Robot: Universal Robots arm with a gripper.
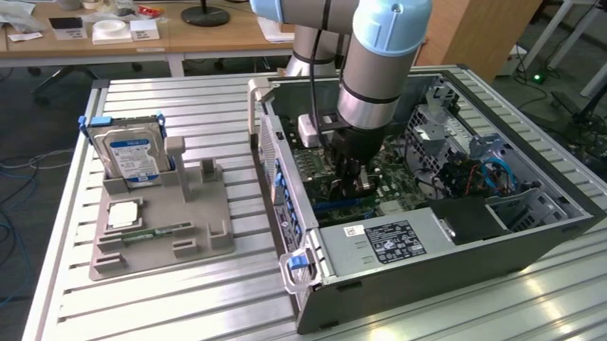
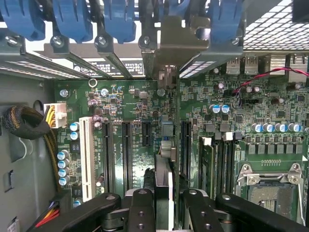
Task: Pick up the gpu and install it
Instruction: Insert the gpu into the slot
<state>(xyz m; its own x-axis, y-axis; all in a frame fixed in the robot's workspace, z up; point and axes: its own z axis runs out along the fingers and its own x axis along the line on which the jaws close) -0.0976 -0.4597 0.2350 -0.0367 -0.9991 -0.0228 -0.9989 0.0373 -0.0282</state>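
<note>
The gpu (image 2: 166, 145) stands on edge over the green motherboard (image 2: 125, 101), seen as a thin dark strip among the black expansion slots. Its silver end bracket (image 2: 179, 41) sits at the case's rear slot openings, under the blue clips. My gripper (image 2: 164, 205) is shut on the card, one black finger (image 2: 140, 212) on each side of it. In the exterior view the gripper (image 1: 353, 181) reaches down into the open computer case (image 1: 531, 227), low over the board. Whether the card is seated in a slot I cannot tell.
On the exterior view's left, a grey holder (image 1: 204, 220) carries an upright hard drive (image 1: 133, 156) and a small green memory stick (image 1: 152, 233). Inside the case are a power supply (image 1: 389, 245), drive cages and cables (image 1: 474, 174). An empty processor socket (image 2: 270, 188) lies beside the slots.
</note>
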